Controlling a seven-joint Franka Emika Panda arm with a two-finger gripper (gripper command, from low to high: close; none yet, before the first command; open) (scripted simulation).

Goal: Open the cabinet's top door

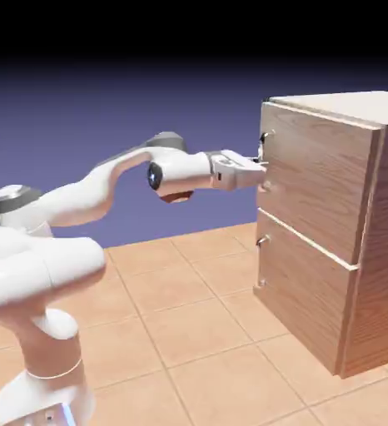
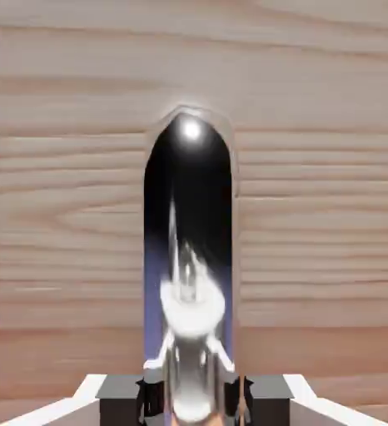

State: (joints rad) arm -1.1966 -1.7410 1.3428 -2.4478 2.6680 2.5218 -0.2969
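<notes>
From the left in the exterior view, I've got the white jointed arm (image 1: 72, 200) stretched level toward 3 o'clock. The hand (image 1: 260, 173) is clamped tight on the slim shiny silver bar handle (image 2: 189, 250), at the near edge of the upper wood-grain door panel (image 1: 314, 179) of the boxy light-brown cabinet (image 1: 330, 241) standing on the tan tiled floor (image 1: 181, 324). Door looks closed, flush. Risks as I see them: slick round bar slipping out during the pull; a straight pull fighting the hinge arc could wrench the grip off.

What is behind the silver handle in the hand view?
Behind the handle only the top door's wood grain shows. The pincer is shut on the handle. The door is still closed, so the cabinet's inside is hidden.
</notes>
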